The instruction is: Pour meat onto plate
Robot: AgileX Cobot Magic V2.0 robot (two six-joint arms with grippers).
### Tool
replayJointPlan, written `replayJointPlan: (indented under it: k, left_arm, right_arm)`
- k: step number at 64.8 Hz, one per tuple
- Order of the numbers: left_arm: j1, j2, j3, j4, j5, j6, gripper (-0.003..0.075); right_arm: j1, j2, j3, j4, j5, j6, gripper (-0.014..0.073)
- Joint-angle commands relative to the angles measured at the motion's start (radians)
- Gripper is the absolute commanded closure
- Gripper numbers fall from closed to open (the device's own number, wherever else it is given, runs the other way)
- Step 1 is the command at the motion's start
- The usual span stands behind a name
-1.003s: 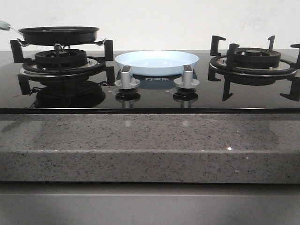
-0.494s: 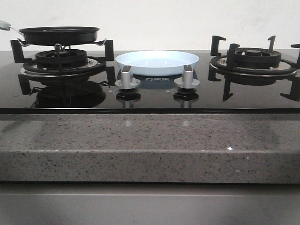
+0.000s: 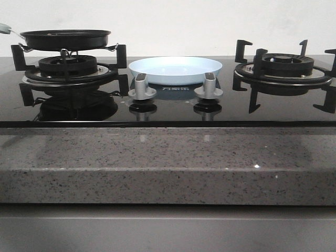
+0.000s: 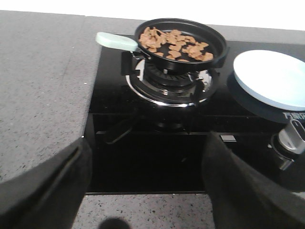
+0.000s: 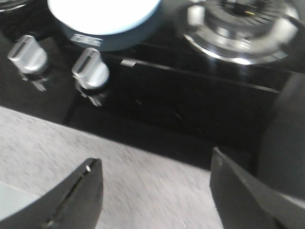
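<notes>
Even, soft light fills the front view, which is sharp, with mirror reflections in the glossy black hob glass [image 3: 173, 107]. The left wrist view is slightly soft — its fingers [image 4: 45, 191] dark blurs. The right wrist view is smeared by motion blur, the burner ring [image 5: 238, 33] glaring white.

Orange-brown meat [image 4: 174, 44] is seen in a black pan [image 4: 181, 40] with a pale mint-green handle [image 4: 116, 41]. The plate [image 3: 176, 70] at the centre of the front view is coloured pale blue-white. A glossy black hob [image 3: 168, 107] is shown, with black burner grates [image 3: 286, 71] and silver knobs [image 3: 142, 86]. The counter [image 3: 168, 163] across the lower half of the front view is patterned in grey with dark speckles. The wall [image 3: 168, 21] along the top is plain off-white. Black fingers [image 4: 43, 191] are shown in both wrist views.
</notes>
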Motion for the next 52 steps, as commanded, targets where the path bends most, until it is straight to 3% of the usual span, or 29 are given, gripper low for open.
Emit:
replayJointPlan:
  k: [1,52]
  left_arm:
    - [-0.033,0.009,-0.036,0.013,-0.069,0.001,0.0227]
    - [-0.054,0.009,-0.036,0.014,-0.063,0.001,0.0228]
  right_arm:
    - [0.022,0.103,-0.107,0.016,-0.052,-0.015,0.0099]
    - [0.024,0.941,-0.942,0.019,0.178,-0.026,0.0131]
